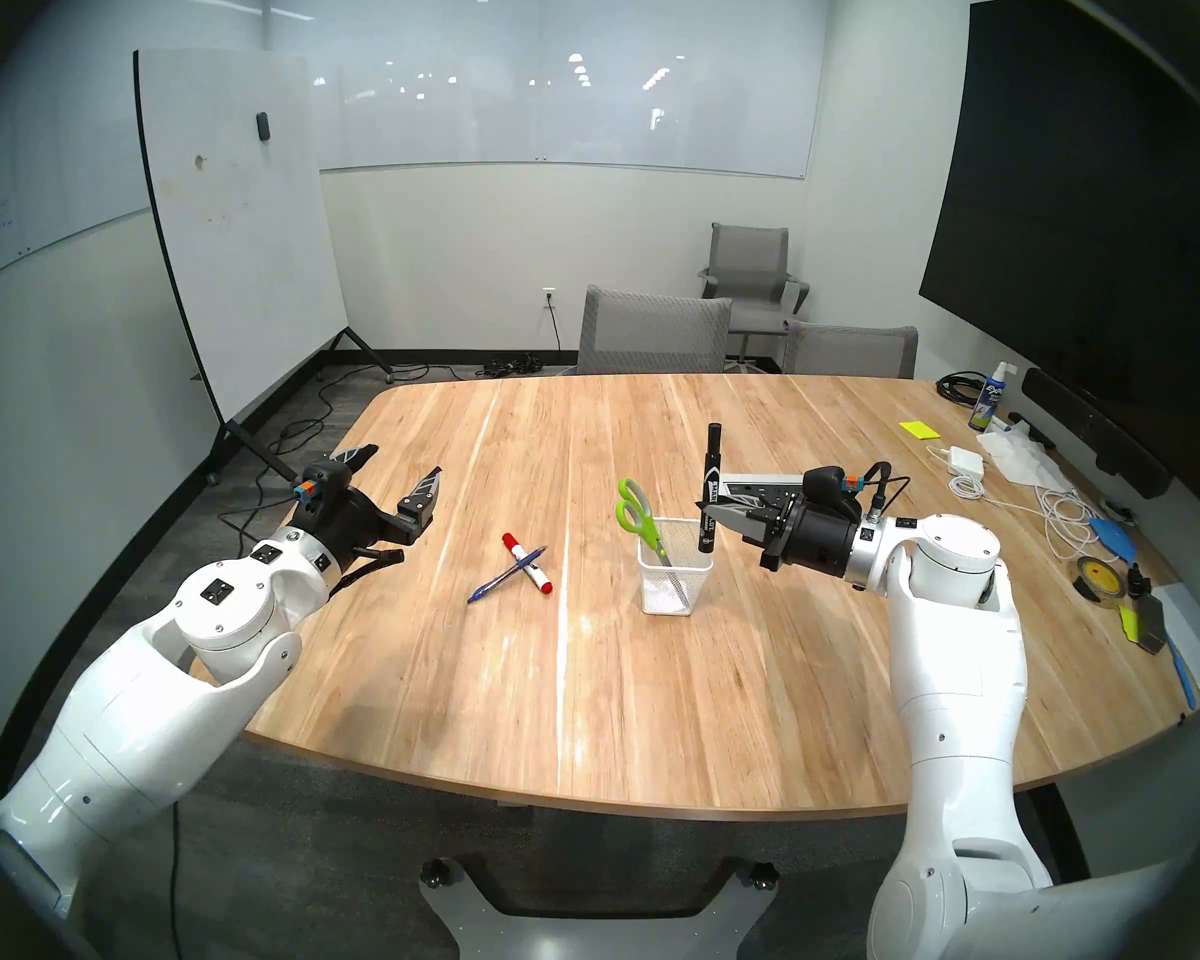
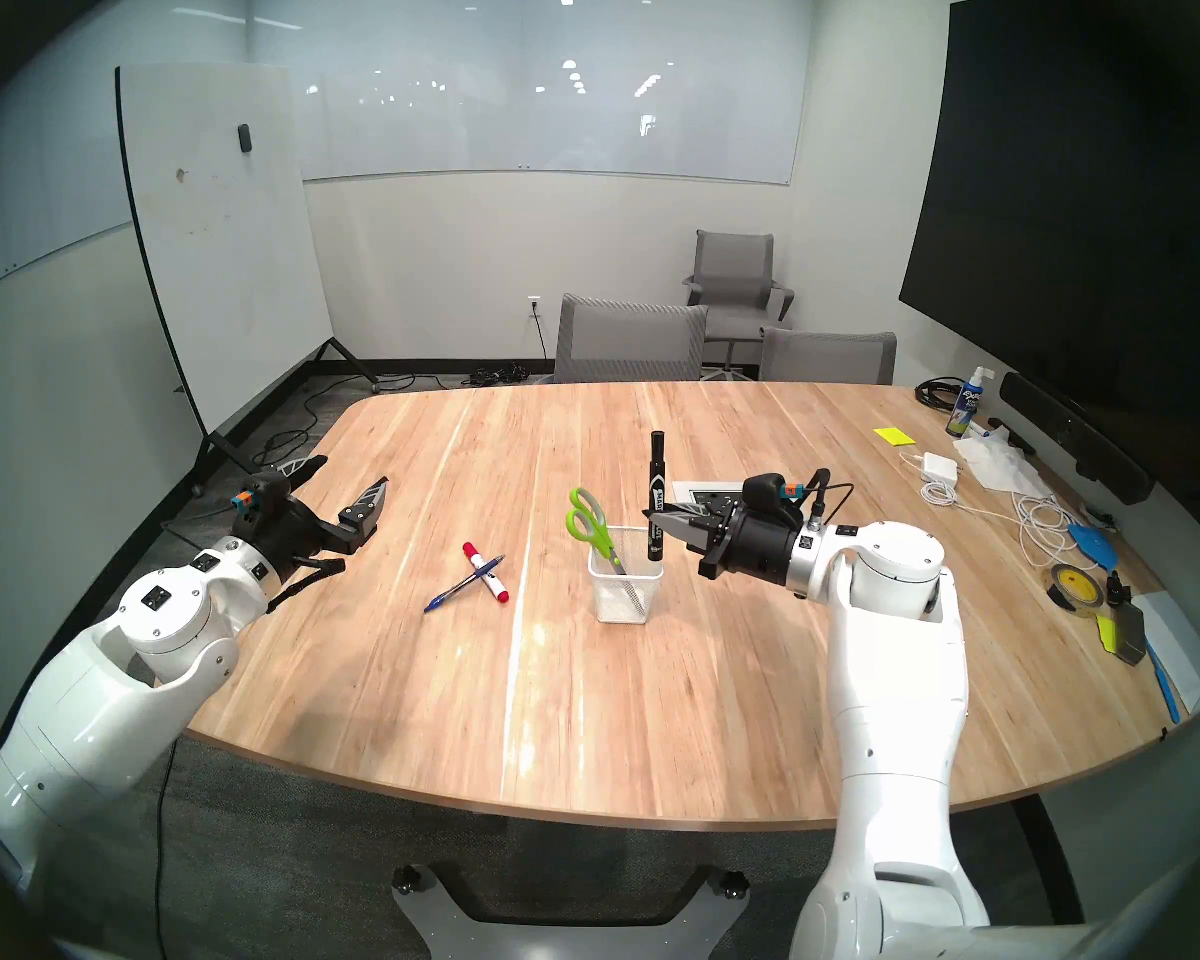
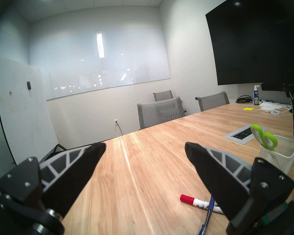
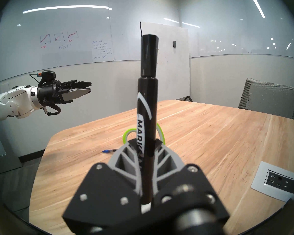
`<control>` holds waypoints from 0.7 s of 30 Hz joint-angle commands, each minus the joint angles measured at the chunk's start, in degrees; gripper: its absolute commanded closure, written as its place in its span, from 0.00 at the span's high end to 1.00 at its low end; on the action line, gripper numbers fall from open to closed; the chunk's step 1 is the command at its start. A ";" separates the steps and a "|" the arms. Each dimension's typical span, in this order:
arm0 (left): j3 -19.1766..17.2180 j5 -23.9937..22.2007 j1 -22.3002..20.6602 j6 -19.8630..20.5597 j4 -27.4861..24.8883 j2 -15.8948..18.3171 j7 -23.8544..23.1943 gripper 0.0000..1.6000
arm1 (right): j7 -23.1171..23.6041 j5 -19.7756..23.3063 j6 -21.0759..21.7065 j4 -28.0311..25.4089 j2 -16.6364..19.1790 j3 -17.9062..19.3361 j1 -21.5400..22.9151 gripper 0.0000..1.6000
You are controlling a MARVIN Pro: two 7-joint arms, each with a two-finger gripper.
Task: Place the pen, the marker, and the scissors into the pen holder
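step: black marker to pen holder [image 1: 666,567] | my right gripper [image 1: 711,512] clamps black marker [image 1: 710,494] upright, tip just above holder's right rim, for a straight drop | scissors [image 1: 637,515] already inside, handles up | blue pen [image 1: 507,574] crossing red-capped white marker [image 1: 528,562], left of holder | my left gripper [image 1: 403,480] spread wide, empty

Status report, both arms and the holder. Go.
Right gripper shut on black marker, upright beside pen holder. Left gripper open, empty. Scissors already in holder. Blue pen lies across red-capped marker on table; nothing blocking.
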 commanded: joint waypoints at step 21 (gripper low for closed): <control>-0.41 -0.03 -0.58 -0.60 -1.13 0.02 0.08 1.00 | -2.38 -1.27 -1.40 3.54 -0.50 -2.11 1.08 0.00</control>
